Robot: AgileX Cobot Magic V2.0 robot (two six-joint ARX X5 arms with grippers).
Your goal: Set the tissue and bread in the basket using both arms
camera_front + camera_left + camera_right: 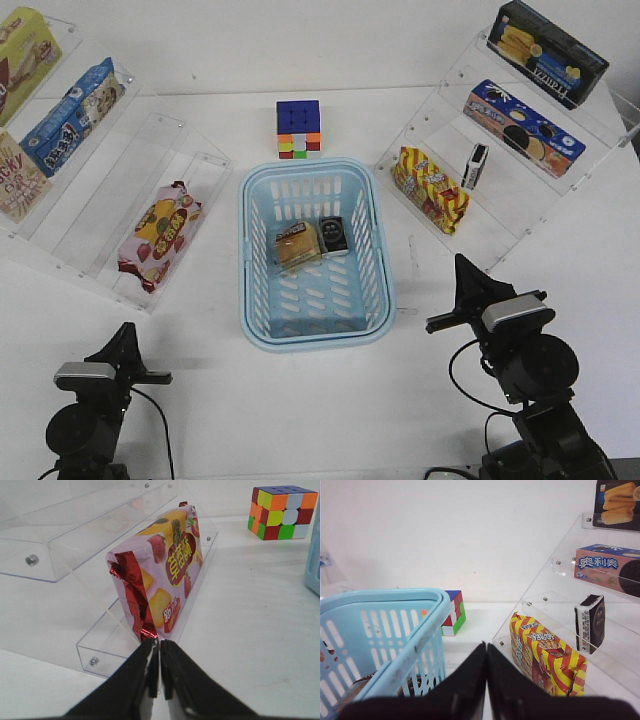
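Front view: bread (297, 245) and tissue (334, 233) lie side by side inside the basket (250, 250) (task looks finished). Left wrist view: left gripper (159, 672) pinched closed, empty. Right wrist view: right gripper (486, 672) closed, empty, beside the basket.

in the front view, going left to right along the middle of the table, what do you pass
pink-red snack packet on the left rack → basket, holding the bread and then the tissue → yellow-red striped snack bag → small black-and-white pack upright on the right rack
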